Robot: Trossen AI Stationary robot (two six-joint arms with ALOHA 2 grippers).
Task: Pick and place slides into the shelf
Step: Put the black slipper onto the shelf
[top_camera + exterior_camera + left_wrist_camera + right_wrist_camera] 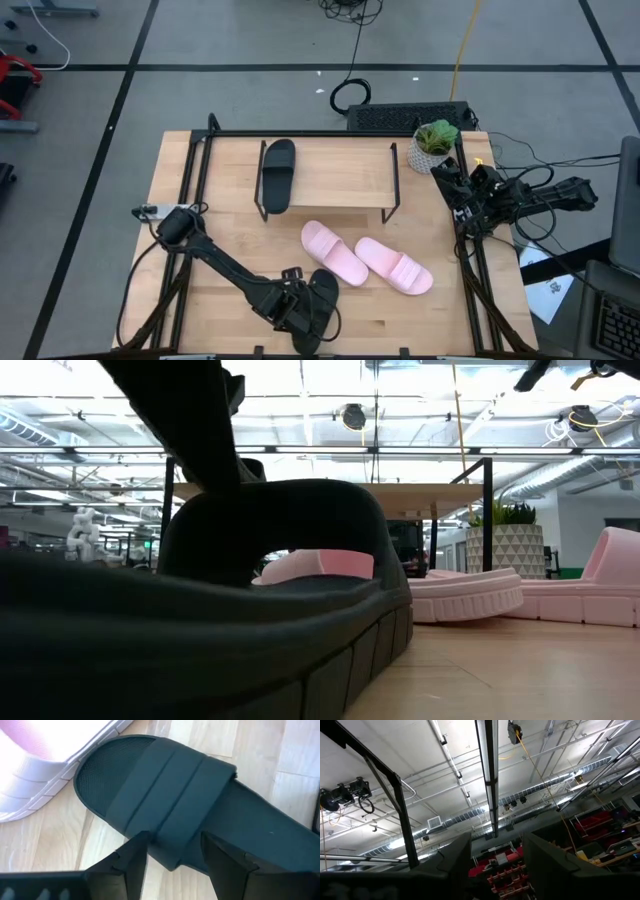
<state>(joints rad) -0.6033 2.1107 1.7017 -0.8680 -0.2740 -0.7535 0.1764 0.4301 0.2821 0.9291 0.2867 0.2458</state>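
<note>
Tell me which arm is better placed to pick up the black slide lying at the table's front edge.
Left. Its gripper sits right at the black slide, fingers astride the strap. The right gripper is folded back at the table's far right edge, aimed at the ceiling.

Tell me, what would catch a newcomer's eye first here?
Probably the left gripper low at the table's near edge, its jaws on either side of a black slide's strap. Just beyond lie two pink slides side by side, and the other black slide already sits on the shelf behind them. The right gripper waits at the table's right edge, near a potted plant.
</note>
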